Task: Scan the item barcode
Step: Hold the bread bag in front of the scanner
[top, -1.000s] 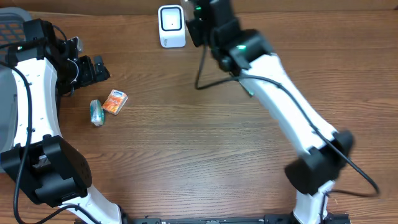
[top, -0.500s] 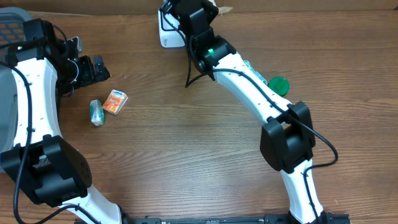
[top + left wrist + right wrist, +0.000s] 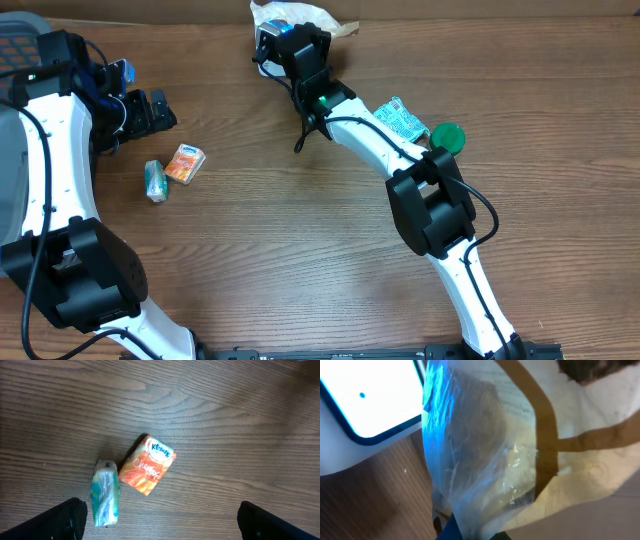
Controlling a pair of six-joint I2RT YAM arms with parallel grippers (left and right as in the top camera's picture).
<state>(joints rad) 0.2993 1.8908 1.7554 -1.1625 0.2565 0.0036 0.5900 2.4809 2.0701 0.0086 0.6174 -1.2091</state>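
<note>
My right gripper (image 3: pixel 287 38) is shut on the item, a crinkly clear plastic packet (image 3: pixel 312 14) with beige and brown print. It holds the packet at the back of the table, right in front of the white scanner (image 3: pixel 367 397). In the right wrist view the packet (image 3: pixel 520 445) fills most of the frame and is lit blue along its left edge, and the right gripper's fingertips show at the bottom edge. From overhead, arm and packet hide most of the scanner. My left gripper (image 3: pixel 150 110) hangs open at the left, and nothing lies between its fingers (image 3: pixel 70 520).
An orange Kleenex pack (image 3: pixel 147 465) and a teal pack (image 3: pixel 104 492) lie side by side below the left gripper (image 3: pixel 162 525). A teal-and-white sachet (image 3: pixel 402 118) and a green lid (image 3: pixel 447 136) lie right of centre. A grey bin (image 3: pixel 8 130) stands at the left edge.
The right arm has swung left with the packet, from beside the scanner to in front of it, uncovering the sachet and green lid. The left arm has not moved.
</note>
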